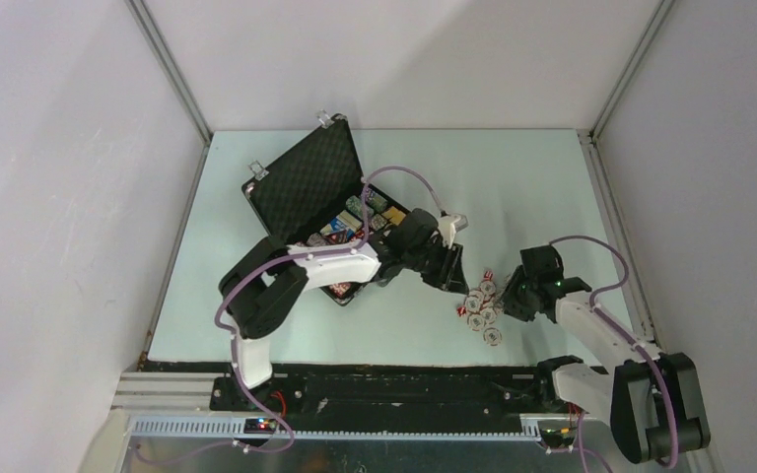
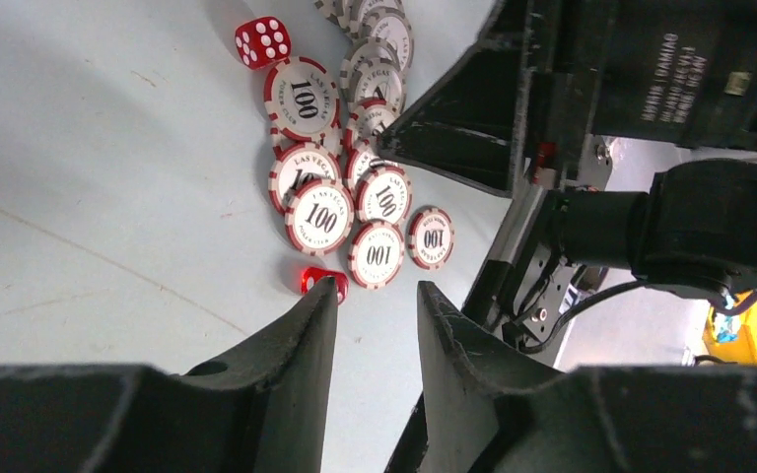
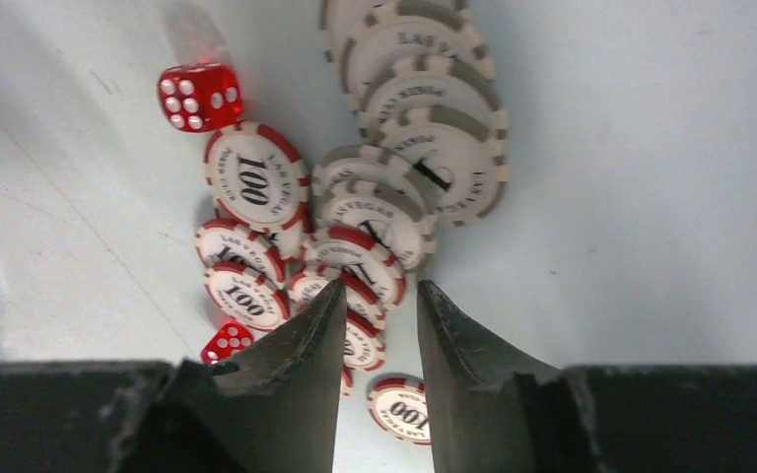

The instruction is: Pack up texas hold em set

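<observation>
Nearest the lens in each wrist view are the claw's own black fingers. The left gripper (image 2: 377, 291) has its jaws parted with a plain gap and nothing between them. It hangs low over the table (image 2: 89, 197) at the left side of the spill. The right gripper (image 3: 381, 288) is likewise parted and poised over the same heap from the opposite side. Chips show through its gap, and none appears pinched, though its fingers hide the nearest ones.

Location: the case (image 1: 304, 185) lies open at the far left of the table, with its foam-lined lid raised and its tray partly filled. The loose poker chips (image 2: 350, 187) lie overlapping to the right of it, between the two claws. One red die (image 2: 262, 41) sits at the far end of the heap, and a second die (image 2: 323, 280) lies just beside the left fingertip.

Handling, as judged: the chips are rigid, light and smooth-faced. Those lying flat would likely slide, so the better hold is across the rim of a chip propped on its neighbour. The dice are small and hard, and apt to squirt from the jaws.

Markings: the red-and-white chips read "100", "LAS VEGAS" and "POKER CLUB". The grey-edged chips (image 3: 424, 118) carry similar lettering, and a value of "1" is legible. White print on the black housing in the left wrist view is too small to read.
</observation>
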Motion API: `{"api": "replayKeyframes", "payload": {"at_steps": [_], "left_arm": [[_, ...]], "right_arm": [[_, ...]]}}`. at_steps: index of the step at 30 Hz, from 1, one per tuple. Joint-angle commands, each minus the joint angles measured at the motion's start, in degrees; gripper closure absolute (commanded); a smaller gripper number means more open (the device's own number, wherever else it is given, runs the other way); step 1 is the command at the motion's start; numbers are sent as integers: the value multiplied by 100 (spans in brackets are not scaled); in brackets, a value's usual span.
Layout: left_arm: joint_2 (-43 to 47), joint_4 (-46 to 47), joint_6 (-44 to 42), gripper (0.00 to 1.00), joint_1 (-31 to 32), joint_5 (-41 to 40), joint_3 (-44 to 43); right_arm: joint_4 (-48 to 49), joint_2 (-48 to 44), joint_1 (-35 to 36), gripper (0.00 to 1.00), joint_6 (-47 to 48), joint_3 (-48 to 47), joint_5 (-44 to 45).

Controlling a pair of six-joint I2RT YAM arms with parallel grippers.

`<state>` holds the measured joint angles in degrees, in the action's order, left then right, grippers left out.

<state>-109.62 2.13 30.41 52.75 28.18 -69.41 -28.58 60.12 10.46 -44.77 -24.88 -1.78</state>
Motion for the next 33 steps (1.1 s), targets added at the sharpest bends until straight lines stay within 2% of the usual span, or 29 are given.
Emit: {"api": "replayKeyframes", "payload": {"at_steps": [1,6,11,13,15,18,20,23,25,29,33], "left_arm": [[590,109,-238,60,-116,-175,221],[814,5,-320,60,-232,-196,298],[983,-43,-364,60,-262,-263,390],[1127,7,-362,60,-291,-322,488],[1237,54,-396,60,-326,-371,589],[1448,22,-538,60,-348,-534,754],[1635,-29,-739,59,-348,-683,935],[1954,-101,-946,58,-359,-913,1111],[2144,-85,-1091,56,-362,-1038,1255],[2420,62,-1287,52,-359,-1149,1521],[2669,164,-1403,51,-352,-1256,1741]], "right_arm": [[523,310,287,67,-142,-109,-180],[708,523,735,77,-464,-191,-259],[749,540,997,79,-680,-275,-321],[729,510,987,73,-583,-332,-371],[510,439,846,56,-418,-472,-289],[30,230,564,49,16,-699,-71],[-242,-32,397,38,285,-827,222],[-625,-390,285,6,623,-983,677],[-777,-372,249,1,823,-1119,926],[-982,137,168,0,1063,-1432,1080],[-935,599,34,3,705,-1466,654]]}}
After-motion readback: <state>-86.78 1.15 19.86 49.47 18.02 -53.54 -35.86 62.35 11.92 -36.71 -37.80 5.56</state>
